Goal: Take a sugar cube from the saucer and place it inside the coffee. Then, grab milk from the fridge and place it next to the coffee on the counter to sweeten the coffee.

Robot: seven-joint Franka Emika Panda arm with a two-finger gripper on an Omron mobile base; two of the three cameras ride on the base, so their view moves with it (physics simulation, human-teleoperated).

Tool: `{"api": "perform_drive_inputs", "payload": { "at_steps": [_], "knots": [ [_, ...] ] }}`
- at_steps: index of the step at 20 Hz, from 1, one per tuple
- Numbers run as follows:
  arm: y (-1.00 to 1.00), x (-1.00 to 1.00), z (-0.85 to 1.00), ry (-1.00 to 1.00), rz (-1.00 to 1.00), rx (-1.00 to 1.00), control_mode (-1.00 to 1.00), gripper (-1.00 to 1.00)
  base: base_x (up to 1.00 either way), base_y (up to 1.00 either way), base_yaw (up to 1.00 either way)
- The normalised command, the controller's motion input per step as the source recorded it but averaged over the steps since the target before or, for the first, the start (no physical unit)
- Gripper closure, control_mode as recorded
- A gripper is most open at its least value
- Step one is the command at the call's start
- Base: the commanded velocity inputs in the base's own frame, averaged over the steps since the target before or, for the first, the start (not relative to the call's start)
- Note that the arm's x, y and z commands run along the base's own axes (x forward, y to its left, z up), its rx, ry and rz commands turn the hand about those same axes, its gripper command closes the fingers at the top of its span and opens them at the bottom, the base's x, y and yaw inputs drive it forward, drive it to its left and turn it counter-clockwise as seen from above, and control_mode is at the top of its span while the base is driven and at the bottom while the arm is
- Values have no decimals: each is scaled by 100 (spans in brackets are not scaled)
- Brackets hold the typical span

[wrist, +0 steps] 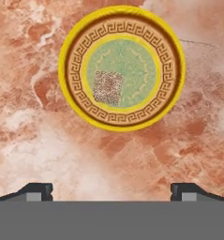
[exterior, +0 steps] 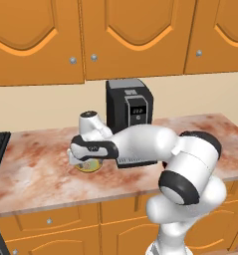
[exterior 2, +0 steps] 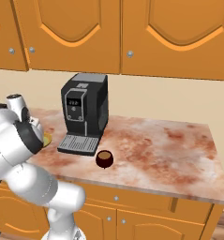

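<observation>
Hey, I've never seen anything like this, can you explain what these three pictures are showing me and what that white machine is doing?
It is a simulated kitchen. The white machine is a robot arm on a driving base. Two pictures come from cameras on that base, left and right behind the arm; the third looks down from its hand. On the marbled counter stand a black coffee machine and a small dark cup of coffee. The arm reaches over a yellow saucer with a green centre, where a speckled sugar cube lies. The gripper hangs above it with its fingers spread wide, holding nothing.
</observation>
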Motion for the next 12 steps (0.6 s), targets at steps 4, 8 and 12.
{"api": "perform_drive_inputs", "payload": {
  "at_steps": [4,8,12],
  "knots": [
    [1,31,-28,0,-11,0,-100,-100,0,0,0],
    [0,29,-16,0,-9,0,-100,-100,0,0,0],
    [3,26,-17,0,-7,0,-100,-100,0,0,0]
  ]
}}
